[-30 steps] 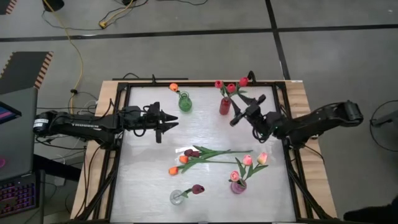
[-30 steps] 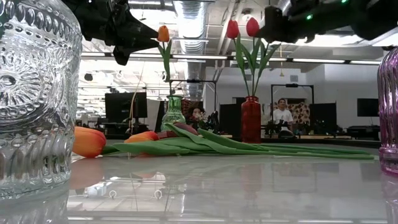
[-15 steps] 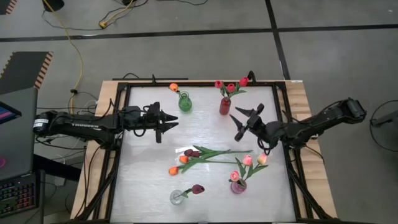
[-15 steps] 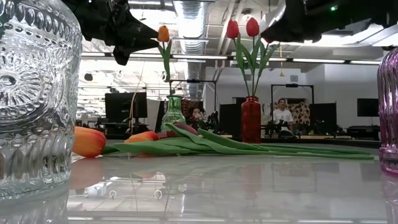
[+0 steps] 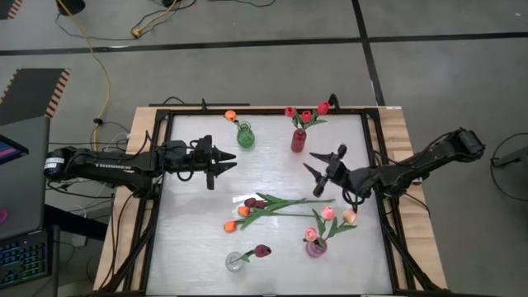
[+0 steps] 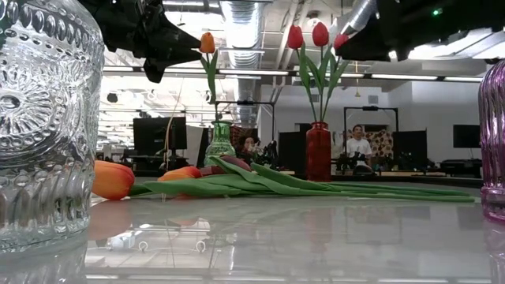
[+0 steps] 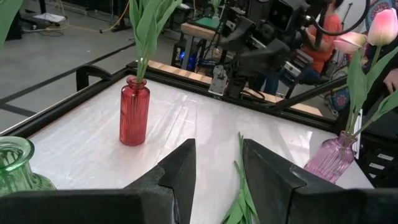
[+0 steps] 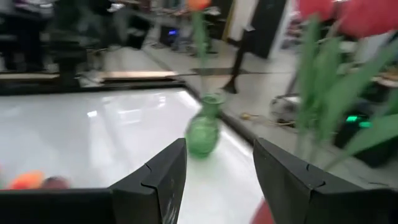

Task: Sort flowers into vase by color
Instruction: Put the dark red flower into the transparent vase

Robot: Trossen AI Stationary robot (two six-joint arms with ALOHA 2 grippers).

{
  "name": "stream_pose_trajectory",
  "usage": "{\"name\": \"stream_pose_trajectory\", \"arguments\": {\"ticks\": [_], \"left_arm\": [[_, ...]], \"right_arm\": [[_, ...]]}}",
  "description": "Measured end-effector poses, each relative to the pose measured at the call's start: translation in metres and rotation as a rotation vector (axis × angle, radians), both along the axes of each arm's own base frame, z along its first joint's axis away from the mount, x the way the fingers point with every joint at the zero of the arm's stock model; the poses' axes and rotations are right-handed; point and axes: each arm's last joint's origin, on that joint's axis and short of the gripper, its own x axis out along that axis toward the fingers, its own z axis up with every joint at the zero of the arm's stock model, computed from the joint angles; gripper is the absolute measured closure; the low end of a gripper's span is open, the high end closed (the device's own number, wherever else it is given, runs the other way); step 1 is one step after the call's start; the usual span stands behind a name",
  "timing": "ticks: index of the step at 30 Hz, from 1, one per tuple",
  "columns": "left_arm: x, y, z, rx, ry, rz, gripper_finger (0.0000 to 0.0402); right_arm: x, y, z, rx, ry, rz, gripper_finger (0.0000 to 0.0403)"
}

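While left gripper (image 5: 221,162) stays, right gripper (image 5: 318,171) swung toward loose flowers (image 5: 266,207); both fingers apart, empty.

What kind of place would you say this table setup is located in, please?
Probably a robotics lab or open workshop. The low view shows exposed ceiling ducts and a row of dark monitors behind the white black-framed table; from above, a yellow cable trails across a smooth grey floor.

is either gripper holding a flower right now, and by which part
Nothing is held. The left gripper and right gripper both hover open and empty above the table; loose flowers lie below.
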Motion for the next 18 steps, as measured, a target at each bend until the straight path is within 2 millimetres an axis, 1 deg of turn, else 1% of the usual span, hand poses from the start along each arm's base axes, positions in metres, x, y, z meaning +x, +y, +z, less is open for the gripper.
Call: {"name": "stream_pose_trajectory", "arguments": {"ticks": [5, 15, 18], "left_arm": [[0.000, 0.000, 0.000, 0.000, 0.000, 0.000, 0.0283], [0.000, 0.000, 0.000, 0.000, 0.000, 0.001, 0.0283], [0.000, 0.000, 0.000, 0.000, 0.000, 0.000, 0.0283]], "right_arm": [[0.000, 0.003, -0.008, 0.076, 0.039, 0.121, 0.0190], [-0.003, 0.003, -0.021, 0.153, 0.127, 0.120, 0.0190], [-0.003, 0.004, -0.024, 0.177, 0.158, 0.175, 0.0190]]}}
